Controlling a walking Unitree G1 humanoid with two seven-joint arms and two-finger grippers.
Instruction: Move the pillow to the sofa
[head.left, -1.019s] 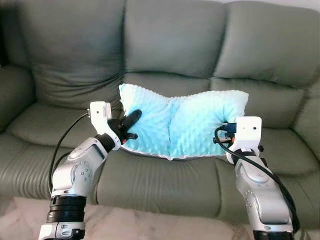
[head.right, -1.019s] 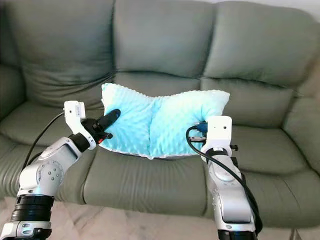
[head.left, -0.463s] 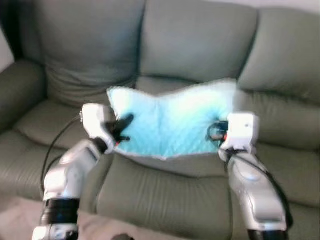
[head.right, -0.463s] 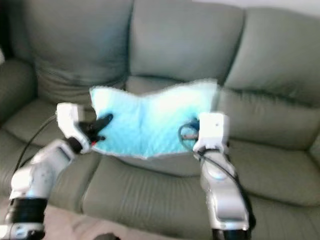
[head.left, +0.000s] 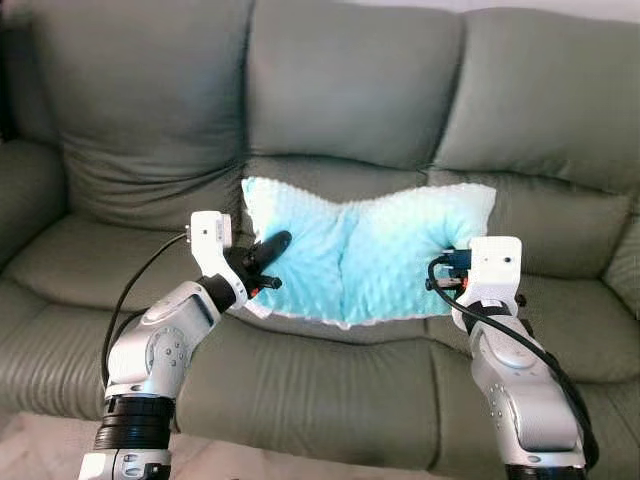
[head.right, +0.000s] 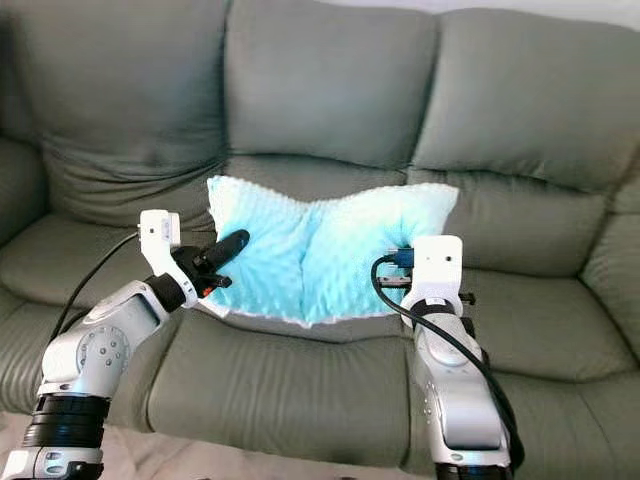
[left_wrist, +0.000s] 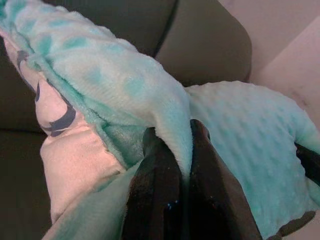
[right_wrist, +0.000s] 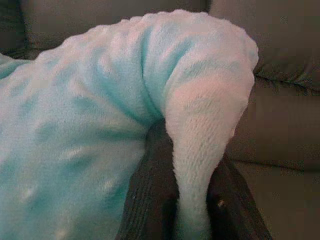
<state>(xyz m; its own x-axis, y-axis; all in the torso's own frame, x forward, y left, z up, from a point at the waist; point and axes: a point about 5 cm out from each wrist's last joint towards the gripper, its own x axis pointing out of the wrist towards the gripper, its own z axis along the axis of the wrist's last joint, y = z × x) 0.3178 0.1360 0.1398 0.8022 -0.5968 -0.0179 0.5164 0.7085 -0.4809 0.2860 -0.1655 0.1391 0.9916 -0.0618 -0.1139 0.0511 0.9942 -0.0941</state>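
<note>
Spanning both hands: pillow (head.left: 370, 255)

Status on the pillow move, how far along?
Done: the pillow is gripped on both sides and carried up to the sofa. In hand: the left tool and right tool each pinch an edge, holding it over the middle seat cushion. Left: lower it onto the seat, if it isn't already resting there, and release both tools.

No legible text or labels anywhere.
</note>
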